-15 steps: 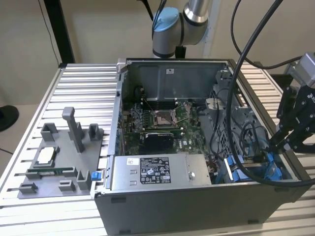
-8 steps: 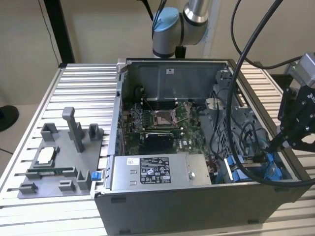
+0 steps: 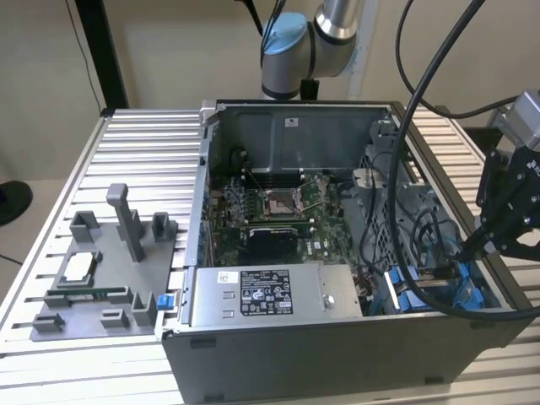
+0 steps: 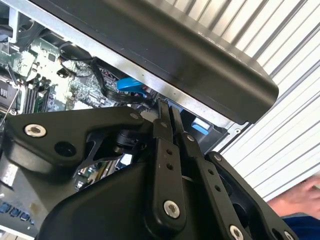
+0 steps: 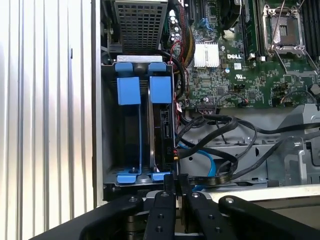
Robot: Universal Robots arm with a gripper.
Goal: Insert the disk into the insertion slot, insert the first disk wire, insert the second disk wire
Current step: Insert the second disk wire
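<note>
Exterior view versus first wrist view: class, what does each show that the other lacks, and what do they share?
Exterior view: the grey parts fixture on the exterior view's left of the computer case, the labelled power-supply box, and the arm's blue-capped joint. First wrist view: a look straight into the insertion slot, with two blue frames side by side and a perforated cage beyond. Shared: the processor socket, the black cables, and the pincer by the slot.

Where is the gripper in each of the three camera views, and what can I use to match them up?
Exterior view: the gripper at the exterior view's right, over the open computer case.
First wrist view: the gripper beside the blue tabs at the case rim.
Second wrist view: the gripper by the case rim.
Shared landmark: the green motherboard.
</note>
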